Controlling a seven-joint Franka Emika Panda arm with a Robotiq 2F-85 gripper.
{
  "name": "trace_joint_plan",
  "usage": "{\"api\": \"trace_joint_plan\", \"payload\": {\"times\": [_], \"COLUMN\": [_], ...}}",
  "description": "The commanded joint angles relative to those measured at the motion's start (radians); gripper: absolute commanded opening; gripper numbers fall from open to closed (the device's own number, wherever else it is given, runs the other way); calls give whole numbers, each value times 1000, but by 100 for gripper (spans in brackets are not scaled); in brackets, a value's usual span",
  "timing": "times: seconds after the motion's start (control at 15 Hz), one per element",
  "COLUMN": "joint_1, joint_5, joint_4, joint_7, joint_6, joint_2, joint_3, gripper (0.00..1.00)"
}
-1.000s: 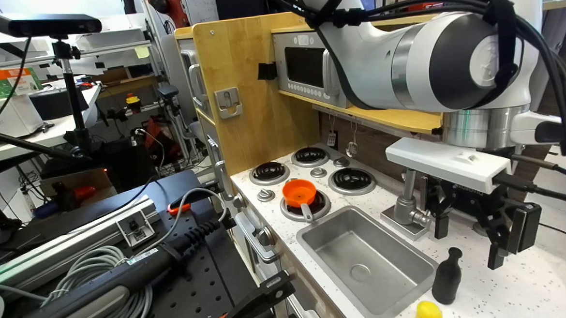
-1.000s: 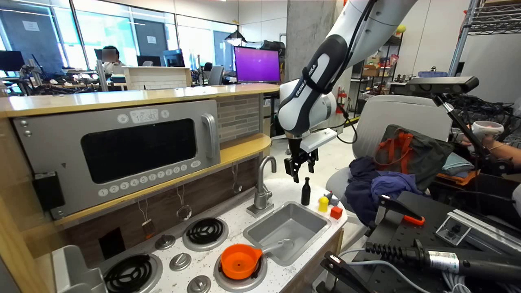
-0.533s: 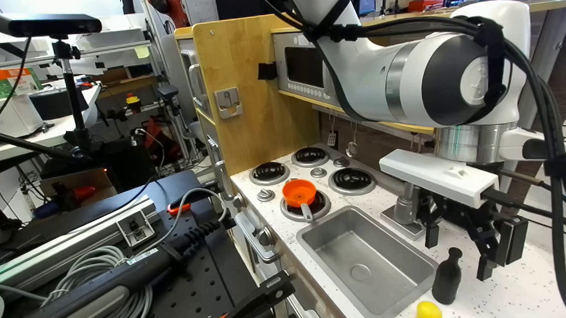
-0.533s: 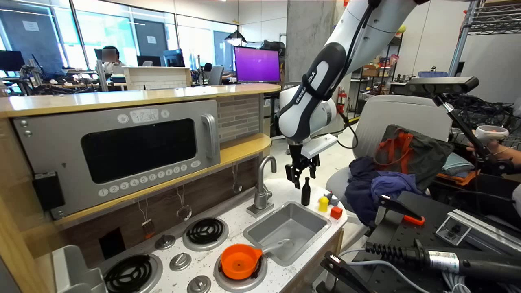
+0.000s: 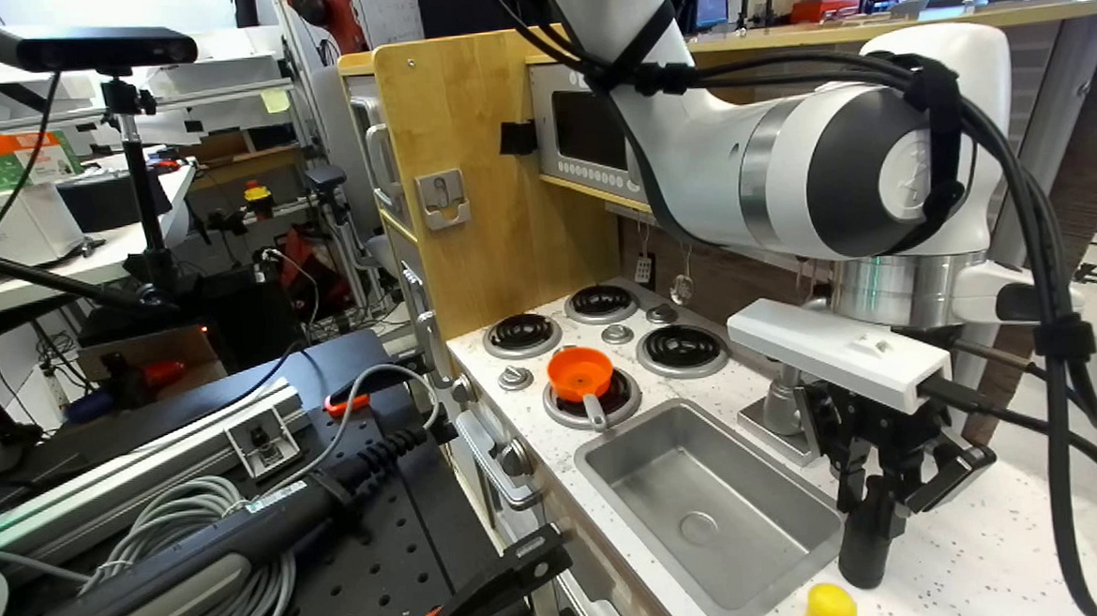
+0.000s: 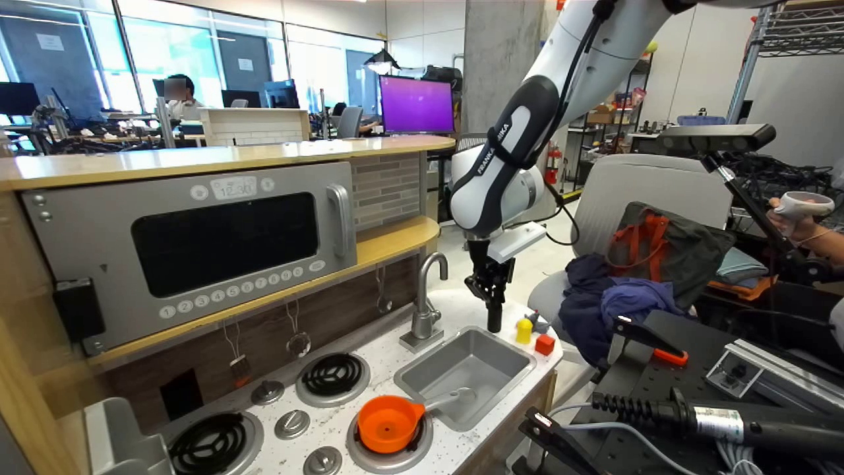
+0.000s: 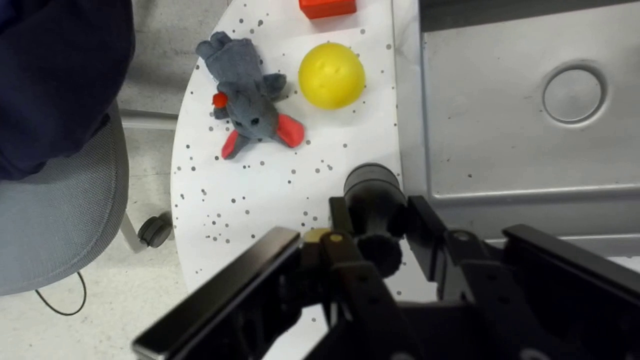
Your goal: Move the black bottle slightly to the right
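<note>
The counter (image 5: 1012, 547), the sink (image 5: 737, 495) and my gripper (image 7: 381, 214), clenched on the black bottle (image 5: 867, 554)

The faucet (image 6: 424, 320) rises near me, beside the sink's long edge; beyond the sink, well apart, an orange saucepan (image 5: 578, 372) sits on a burner (image 5: 622, 393). The bottle stands upright on the counter, just beside the sink's rim. Crowding one side of it are a gray plush mouse (image 7: 245, 95), a yellow dome-topped piece (image 7: 331, 75) close to the rim and, past that, a red block (image 7: 327, 7).

arm (image 5: 776, 169): lower | fingers (image 7: 424, 226): descended, gap narrowed | black bottle (image 5: 864, 554): previously apart from them, now gripped between
</note>
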Motion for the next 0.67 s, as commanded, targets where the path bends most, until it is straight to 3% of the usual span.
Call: {"api": "trace_joint_plan", "payload": {"times": [0.0, 0.13, 0.6], "joint_1": [8, 24, -18], "joint_5": [-4, -6, 21], "joint_4": [-6, -29, -60], "joint_7": [-7, 31, 38], "joint_6": [4, 4, -13], "joint_2": [-17, -40, -105], "joint_3": [-6, -26, -29], "gripper": [8, 8, 8]}}
